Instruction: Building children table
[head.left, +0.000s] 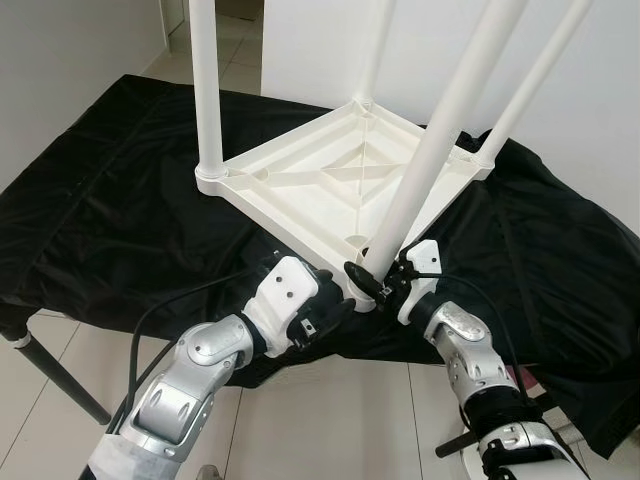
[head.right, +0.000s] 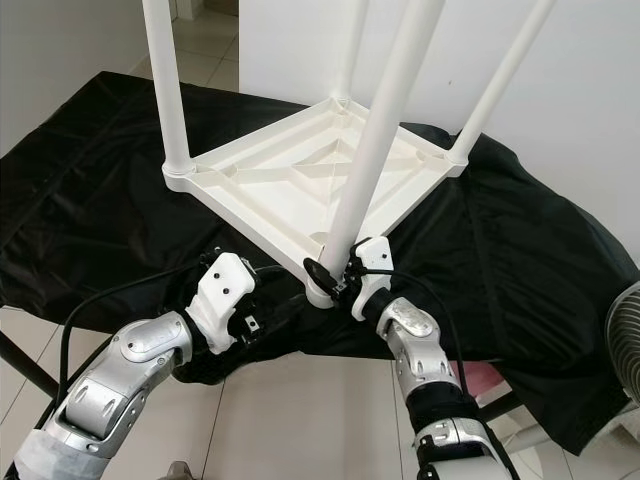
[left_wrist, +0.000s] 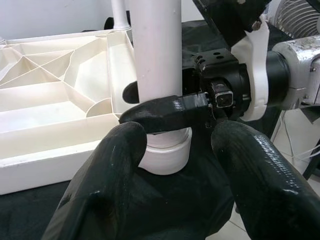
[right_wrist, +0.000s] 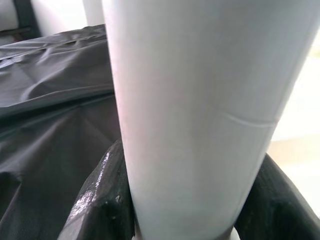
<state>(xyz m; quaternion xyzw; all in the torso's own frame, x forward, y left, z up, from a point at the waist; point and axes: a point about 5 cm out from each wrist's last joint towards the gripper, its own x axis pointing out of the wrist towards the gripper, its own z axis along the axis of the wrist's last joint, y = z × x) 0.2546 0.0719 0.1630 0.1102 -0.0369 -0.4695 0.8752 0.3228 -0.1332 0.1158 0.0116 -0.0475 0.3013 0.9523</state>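
White near leg (head.left: 425, 170) clenched in right claw (head.left: 375, 279); left claw (left_wrist: 175, 165) released beside, black cloth (head.left: 120, 200) beneath.

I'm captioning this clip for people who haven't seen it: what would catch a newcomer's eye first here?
An upside-down white plastic table lies on a black cloth, its four legs pointing up. At the corner nearest the robot, the right gripper is clamped around the base of the near leg, just above its socket. The left gripper sits beside that corner, fingers open.
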